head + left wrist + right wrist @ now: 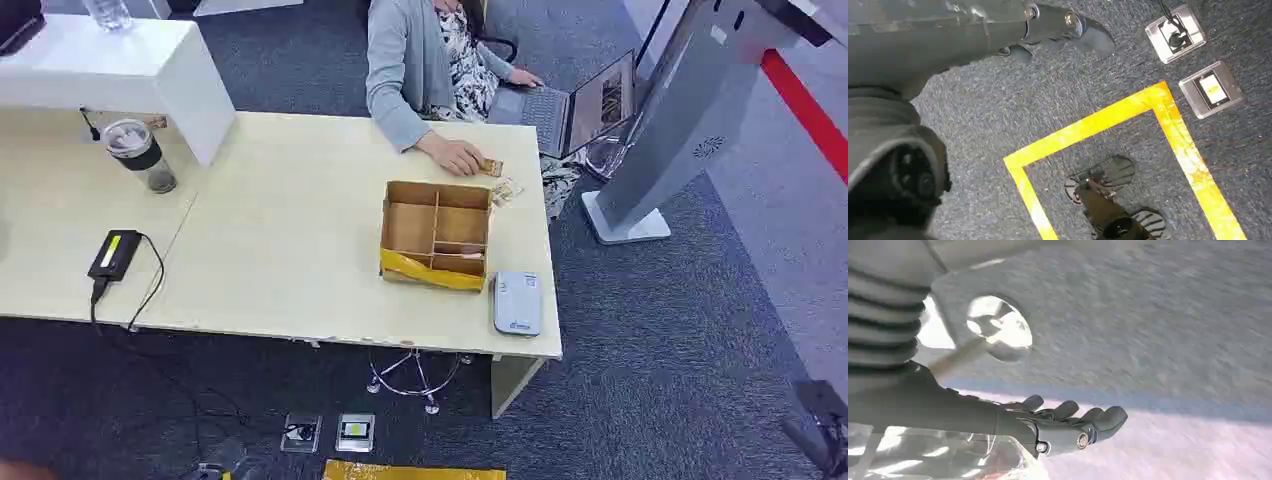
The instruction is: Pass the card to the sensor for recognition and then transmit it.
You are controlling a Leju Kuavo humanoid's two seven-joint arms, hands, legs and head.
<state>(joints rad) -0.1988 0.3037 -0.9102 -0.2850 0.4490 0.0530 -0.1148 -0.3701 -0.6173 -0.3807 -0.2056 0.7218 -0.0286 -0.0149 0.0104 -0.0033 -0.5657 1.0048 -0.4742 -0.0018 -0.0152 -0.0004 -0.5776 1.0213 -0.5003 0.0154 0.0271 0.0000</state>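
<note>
A small brown card (490,167) lies at the table's far edge, with a seated person's hand (455,155) resting on it. More cards (506,190) lie just beside the open cardboard box (437,235), which has several compartments. The grey sensor unit (517,302) sits flat near the table's front right corner. My left hand (1058,30) hangs over the carpet with its fingers extended and nothing in it. My right hand (1068,425) also hangs low, fingers slightly bent and apart, holding nothing; its view is blurred.
A laptop (585,105) and a grey kiosk stand (680,120) stand at the right, beyond the table. A tumbler (140,155), a black device with a cable (115,254) and a white shelf (120,70) occupy the left. Floor sockets (1175,32) and yellow tape (1128,115) mark the carpet.
</note>
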